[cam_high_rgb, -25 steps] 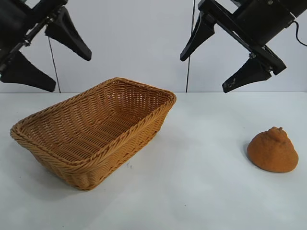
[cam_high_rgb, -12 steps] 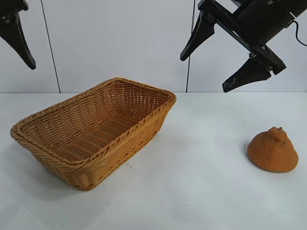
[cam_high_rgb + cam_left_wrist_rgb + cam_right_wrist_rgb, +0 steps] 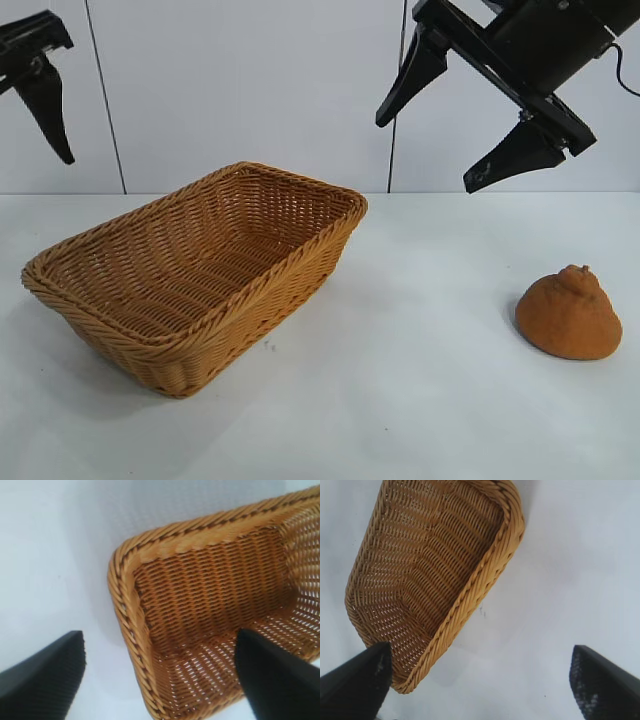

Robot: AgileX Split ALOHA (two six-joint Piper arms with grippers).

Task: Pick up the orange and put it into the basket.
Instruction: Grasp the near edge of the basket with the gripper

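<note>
Honestly the right gripper [image 3: 470,130] hangs high, fingers wide open and empty; orange [image 3: 569,313] looks lumpy, could roll off the surface [image 3: 420,400] when grabbed

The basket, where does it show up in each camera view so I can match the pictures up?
Exterior view: the basket sits on the table left of centre, far from the orange.
Left wrist view: the basket fills the middle and right, one corner showing.
Right wrist view: the basket takes the upper left.
Shared landmark: its braided rim.
</note>
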